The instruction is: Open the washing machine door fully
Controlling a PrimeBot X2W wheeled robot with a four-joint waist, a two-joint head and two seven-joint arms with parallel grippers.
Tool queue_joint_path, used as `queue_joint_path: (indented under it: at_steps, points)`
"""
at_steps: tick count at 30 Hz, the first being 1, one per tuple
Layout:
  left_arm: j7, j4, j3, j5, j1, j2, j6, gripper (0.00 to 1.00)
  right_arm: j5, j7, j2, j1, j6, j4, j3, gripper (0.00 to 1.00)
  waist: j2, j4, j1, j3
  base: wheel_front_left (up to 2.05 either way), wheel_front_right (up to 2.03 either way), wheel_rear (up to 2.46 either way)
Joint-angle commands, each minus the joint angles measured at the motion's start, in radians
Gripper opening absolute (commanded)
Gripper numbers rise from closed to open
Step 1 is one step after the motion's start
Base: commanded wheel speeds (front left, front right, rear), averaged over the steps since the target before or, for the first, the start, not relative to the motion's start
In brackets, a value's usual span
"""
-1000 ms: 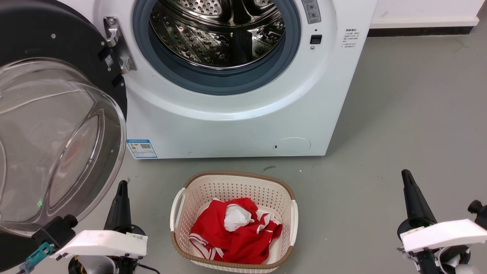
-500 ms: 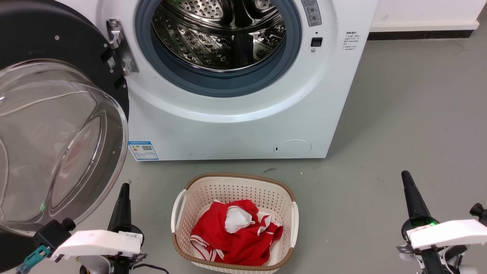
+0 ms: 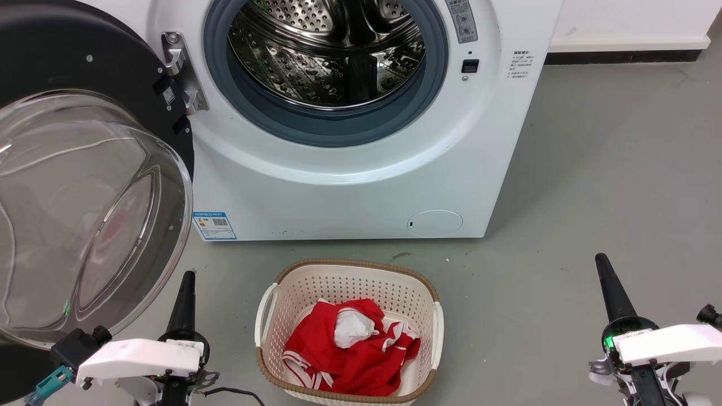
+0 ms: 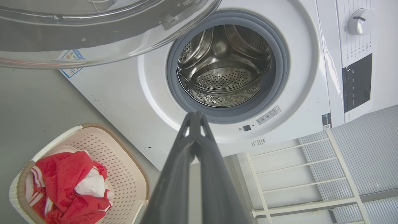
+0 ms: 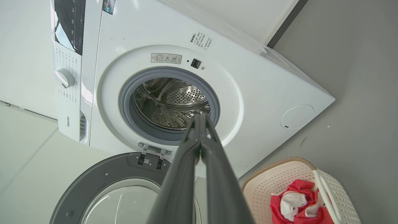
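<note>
Hanging wide at left edge of machine, washing machine door kept its angle; only camera shifted. Left gripper and right gripper were pressed together, empty, clear of door. Task looked done.

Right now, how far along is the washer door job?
Done: the washing machine door stands wide open on its hinge, left of the exposed drum. In hand: nothing; the left gripper and right gripper are shut, low, clear of the door. Left: seemingly nothing, unless the hinge allows more swing.
</note>
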Motion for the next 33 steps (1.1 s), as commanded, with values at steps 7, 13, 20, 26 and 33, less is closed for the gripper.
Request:
queue_joint_path:
  at_steps: [7,13,20,26,33]
  points:
    - [0.026,0.009,0.005,-0.111,-0.028,0.000,-0.010,0.00,0.109,0.019,-0.006,-0.029,0.000,0.013,-0.007,0.00,0.0000,0.002,0.0000,-0.007,0.00,0.00,0.00]
    - [0.042,0.018,0.007,-0.168,-0.029,-0.001,-0.013,0.00,0.164,0.029,-0.005,-0.030,0.000,0.023,-0.010,0.00,0.0000,0.003,0.0000,-0.011,0.00,0.00,0.00]
    - [0.054,0.025,0.009,-0.223,-0.032,-0.002,-0.016,0.00,0.217,0.039,-0.004,-0.034,0.000,0.033,-0.013,0.00,0.0000,0.005,0.0000,-0.015,0.00,0.00,0.00]
    - [0.068,0.033,0.011,-0.276,-0.036,-0.002,-0.017,0.00,0.268,0.049,-0.003,-0.037,0.000,0.043,-0.016,0.00,0.0000,0.006,0.0000,-0.019,0.00,0.00,0.00]
    - [0.081,0.042,0.013,-0.335,-0.040,-0.003,-0.019,0.00,0.323,0.060,-0.002,-0.042,0.000,0.053,-0.020,0.00,0.0000,0.008,0.0000,-0.024,0.00,0.00,0.00]
